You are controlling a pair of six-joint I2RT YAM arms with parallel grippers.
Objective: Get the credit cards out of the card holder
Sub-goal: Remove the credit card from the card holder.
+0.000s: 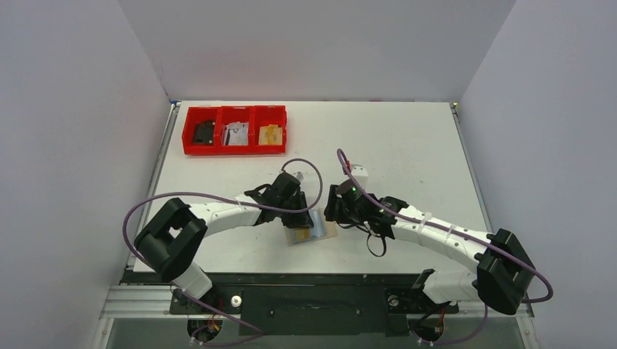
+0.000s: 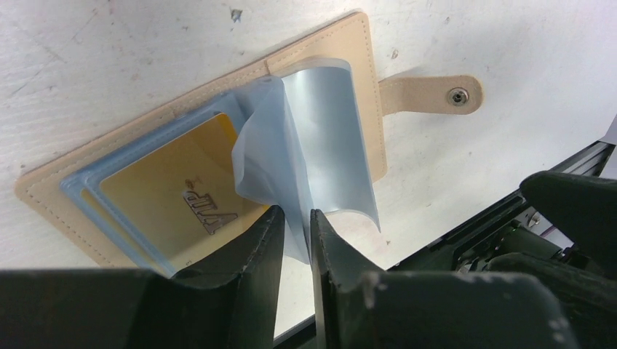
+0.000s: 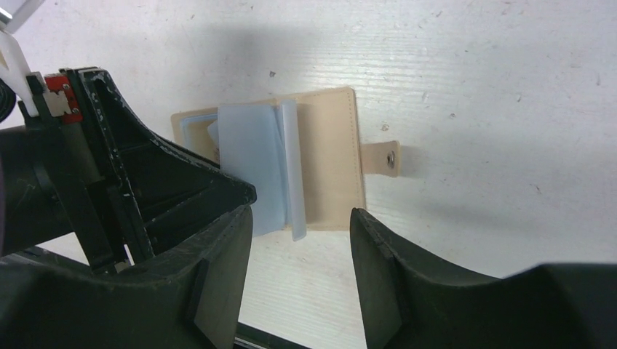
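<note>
We have the flat tan stitched leather card holder [image 2: 361, 65] lying open on the white table [image 2: 524, 43], near the front edge between the two arms, with its snap tab [image 2: 436, 94] sticking out at one side. Our left gripper [image 2: 295, 218] stands narrow, pinching the lower edge of a curled, translucent pale blue plastic leaf [image 2: 324, 138]. We cannot tell whether a card sits inside that leaf. Our right gripper [image 3: 302, 211] hangs wide above the holder and touches nothing. A gold card marked VIP [image 2: 171, 182] lies in the stacked blue pockets [image 2: 76, 187] on the holder's other half.

We judge the step in hand to be drawing a card free. To do it well, we should first press the right fingers onto the bare tan cover so the holder cannot lift or slide. Then we pull with the left, low and straight, along the pocket's mouth. The leaf bends easily, so tugging upward would likely hoist the whole holder. If the pinch has only film, we should regrip on a card edge.
</note>
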